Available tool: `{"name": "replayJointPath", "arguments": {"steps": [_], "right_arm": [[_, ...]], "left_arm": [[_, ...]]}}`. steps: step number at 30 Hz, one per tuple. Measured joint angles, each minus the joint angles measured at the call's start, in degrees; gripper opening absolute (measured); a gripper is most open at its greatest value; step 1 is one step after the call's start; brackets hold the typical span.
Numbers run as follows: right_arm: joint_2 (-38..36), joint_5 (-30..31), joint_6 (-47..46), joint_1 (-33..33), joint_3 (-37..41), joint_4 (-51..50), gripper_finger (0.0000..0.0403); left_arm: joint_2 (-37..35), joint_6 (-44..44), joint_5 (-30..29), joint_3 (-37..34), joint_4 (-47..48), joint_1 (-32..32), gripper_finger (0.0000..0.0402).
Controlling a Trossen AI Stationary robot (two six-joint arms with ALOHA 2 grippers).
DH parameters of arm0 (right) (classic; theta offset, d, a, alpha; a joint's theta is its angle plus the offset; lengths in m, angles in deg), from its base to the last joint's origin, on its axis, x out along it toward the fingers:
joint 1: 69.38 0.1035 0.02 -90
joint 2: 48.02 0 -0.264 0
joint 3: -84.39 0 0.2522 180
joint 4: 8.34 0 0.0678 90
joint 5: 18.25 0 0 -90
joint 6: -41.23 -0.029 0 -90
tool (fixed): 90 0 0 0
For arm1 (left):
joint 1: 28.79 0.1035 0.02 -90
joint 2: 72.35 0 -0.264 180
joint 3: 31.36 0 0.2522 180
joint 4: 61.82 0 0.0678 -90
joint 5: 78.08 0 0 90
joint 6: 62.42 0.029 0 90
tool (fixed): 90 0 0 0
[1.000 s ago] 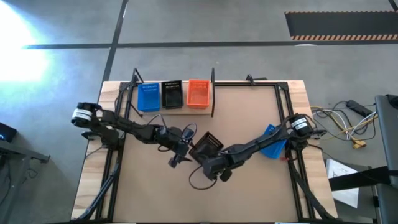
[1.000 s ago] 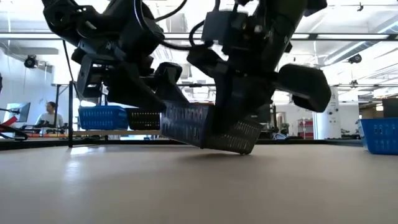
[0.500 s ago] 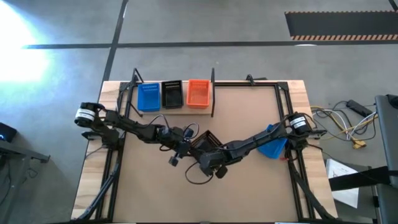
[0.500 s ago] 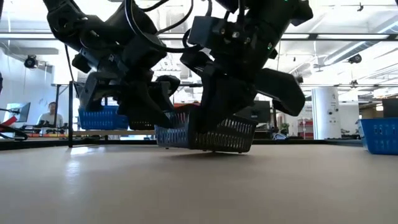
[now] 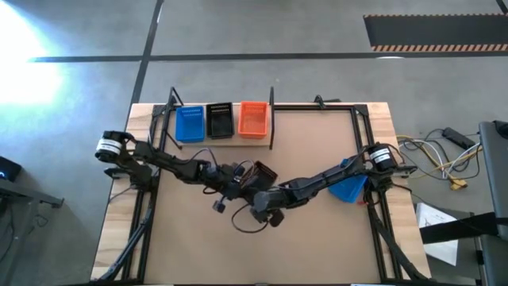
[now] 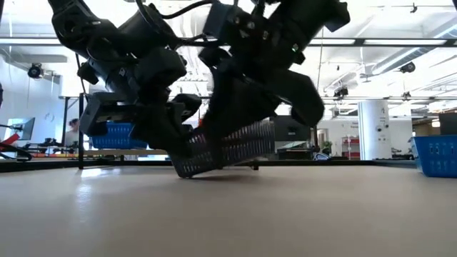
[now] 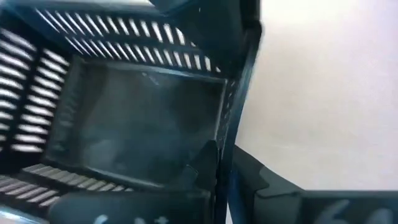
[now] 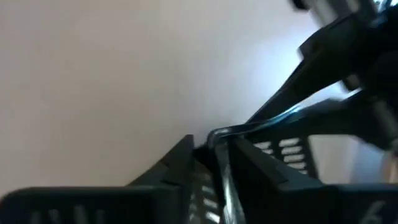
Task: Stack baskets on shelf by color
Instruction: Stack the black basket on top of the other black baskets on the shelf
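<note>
One black basket sits tilted at mid-counter, one edge down in the low view, with both arms at its walls: the left claw grips one rim, closed over a slotted wall in its wrist view, while the right claw is opening to let go of another. Three baskets already stand on the shelf: blue, black, orange, one per color. Another blue basket waits near the counter's right edge. Stacking seems barely begun; most baskets are not in sight
</note>
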Motion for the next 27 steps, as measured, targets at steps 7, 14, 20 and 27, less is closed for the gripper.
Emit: {"name": "replayJointPath", "arguments": {"steps": [7,14,20,27], "right_arm": [[-1.54,1.57,-1.07,0.04,-0.94,4.72,0.0155],[-7.69,4.5,-16.49,1.19,3.74,-4.46,0.0122],[-14.55,7.86,-28.54,5.11,14.63,0.84,0.0077],[-18.21,21.55,-38.14,10.88,28.91,14.48,0.0039]], "left_arm": [[-0.67,-4.31,-3.75,0.01,1.6,-0.27,0.0001],[-9.43,-10.92,-13.7,2.12,11.7,-2.35,0.0001],[-20.75,-17.24,-22.92,7.31,27.26,-4.51,0.0],[-29.11,-15.66,-30.4,11.69,35.91,2.88,0.0]]}}
